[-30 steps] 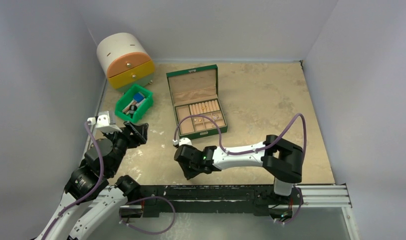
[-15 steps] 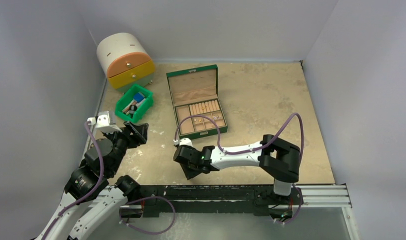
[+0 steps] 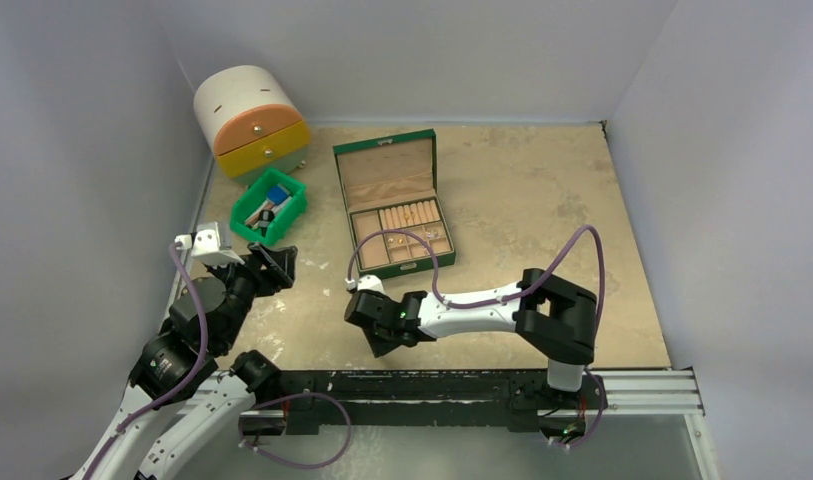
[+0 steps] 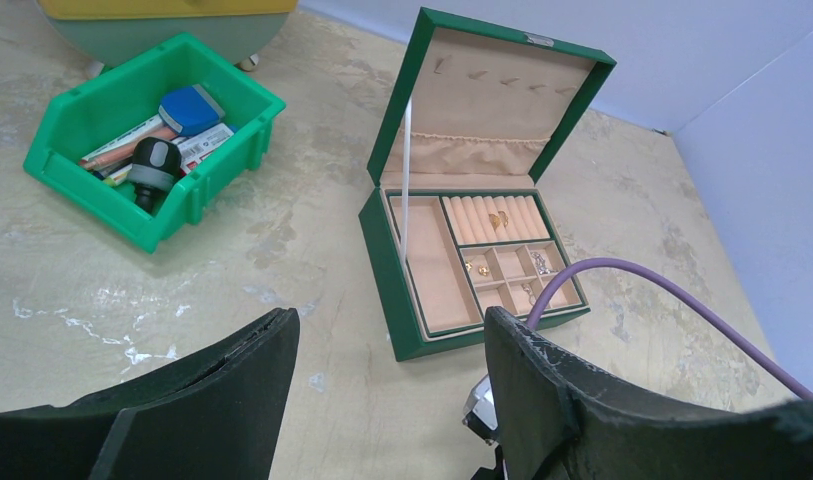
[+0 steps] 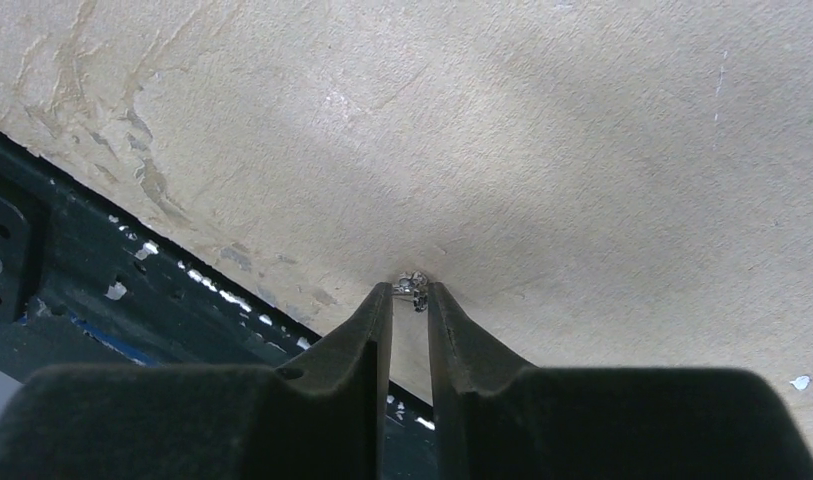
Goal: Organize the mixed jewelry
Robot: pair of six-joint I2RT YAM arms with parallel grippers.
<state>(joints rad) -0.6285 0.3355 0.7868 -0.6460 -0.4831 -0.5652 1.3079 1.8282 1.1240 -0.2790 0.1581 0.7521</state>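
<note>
- The right pincer point(image 5: 410, 292) points down at the table point(image 5: 582, 150). Its fingers are drawn in to a narrow slit.
- A small silver piece point(image 5: 412, 286) of jewellery lies on the table right at the fingertips, spanning the slit. It seems to touch both tips, but I cannot tell whether it is actually pinched.
- Just behind those tips runs the black rail point(image 5: 82, 290) at the table's near edge.
- The left pincer point(image 4: 390, 330) hangs above the table with its fingers spread wide and nothing between them.
- Ahead of the left pincer, slightly to its right, a green jewellery box point(image 4: 382, 270) stands open with its lid upright.
- The box holds gold pieces point(image 4: 497, 220) on its ring rolls. More tiny pieces, gold and silver, sit in the small compartments nearer the pincer.
- Ahead and to the left of the left pincer is a green bin point(image 4: 72, 130) holding blue, black and wooden bits.
- A purple cable point(image 4: 662, 290) arcs past the left pincer's right finger, crossing the box's near right corner.
</note>
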